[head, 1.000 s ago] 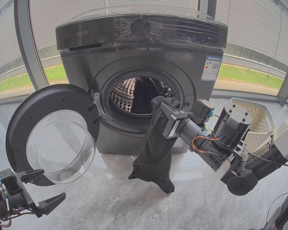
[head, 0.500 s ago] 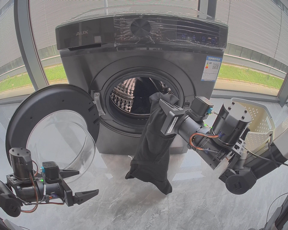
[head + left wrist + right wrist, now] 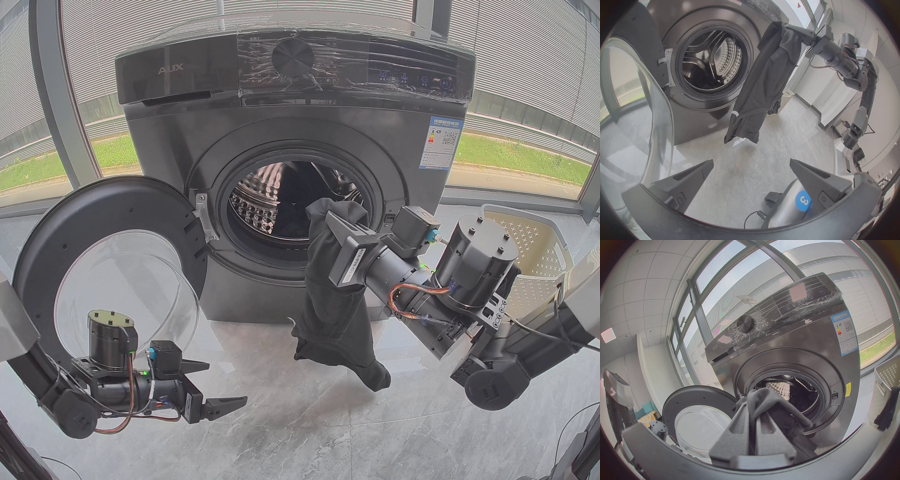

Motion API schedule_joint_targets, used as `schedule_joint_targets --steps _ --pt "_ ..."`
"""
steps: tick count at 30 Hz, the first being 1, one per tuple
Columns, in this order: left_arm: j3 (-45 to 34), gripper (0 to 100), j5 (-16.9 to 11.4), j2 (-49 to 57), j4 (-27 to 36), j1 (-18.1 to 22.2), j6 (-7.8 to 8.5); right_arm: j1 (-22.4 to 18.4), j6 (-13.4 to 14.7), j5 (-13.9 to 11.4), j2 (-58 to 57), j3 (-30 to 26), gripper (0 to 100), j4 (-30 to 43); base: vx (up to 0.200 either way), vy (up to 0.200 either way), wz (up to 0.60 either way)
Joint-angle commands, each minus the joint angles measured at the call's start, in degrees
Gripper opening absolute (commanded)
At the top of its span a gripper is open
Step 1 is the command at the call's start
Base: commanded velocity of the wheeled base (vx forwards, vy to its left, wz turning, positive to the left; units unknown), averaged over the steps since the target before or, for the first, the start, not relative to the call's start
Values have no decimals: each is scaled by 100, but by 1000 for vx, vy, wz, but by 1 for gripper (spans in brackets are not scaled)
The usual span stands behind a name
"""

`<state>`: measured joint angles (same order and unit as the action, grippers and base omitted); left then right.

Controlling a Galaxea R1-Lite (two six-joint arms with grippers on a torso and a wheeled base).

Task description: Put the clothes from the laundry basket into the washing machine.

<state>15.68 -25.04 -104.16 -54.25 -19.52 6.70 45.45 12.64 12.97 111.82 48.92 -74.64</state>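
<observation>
A long black garment hangs from my right gripper, which is shut on its top end just in front of the washing machine's open drum. The cloth's lower end dangles a little above the floor. In the right wrist view the closed fingers pinch the garment before the drum mouth. My left gripper is open and empty, low over the floor, left of the garment and in front of the open door. The white laundry basket stands to the machine's right.
The round door is swung fully open to the left, its glass bowl facing out. Dark laundry lies inside the drum. Another dark cloth hangs over the basket rim. Bare tiled floor lies in front.
My left arm has come down and to the right, from the lower left corner toward the floor in front of the door. The garment's lower end swung right; the right gripper edged left.
</observation>
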Motion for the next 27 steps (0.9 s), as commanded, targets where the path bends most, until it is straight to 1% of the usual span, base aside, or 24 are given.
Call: schedule_joint_targets --steps 1,5,11,15,24,27 --pt "296 100 25 -940 -341 -79 -55 34 19 4 41 -5 0 -33 0 0 0" --pt "410 100 25 -1388 -657 -114 -73 43 28 4 41 -14 0 -42 0 0 0" --pt "559 100 43 -1977 -1035 -52 -73 105 28 4 41 -14 0 -50 0 0 0" --pt "621 100 43 -2197 -1202 -52 -73 140 28 4 41 -5 0 -59 0 0 0" --pt "770 100 34 -2592 -1360 -79 -73 245 63 4 59 30 0 -94 0 0 0" --pt "849 100 34 -2759 -1527 -87 -82 272 63 4 59 30 0 -94 0 0 0"
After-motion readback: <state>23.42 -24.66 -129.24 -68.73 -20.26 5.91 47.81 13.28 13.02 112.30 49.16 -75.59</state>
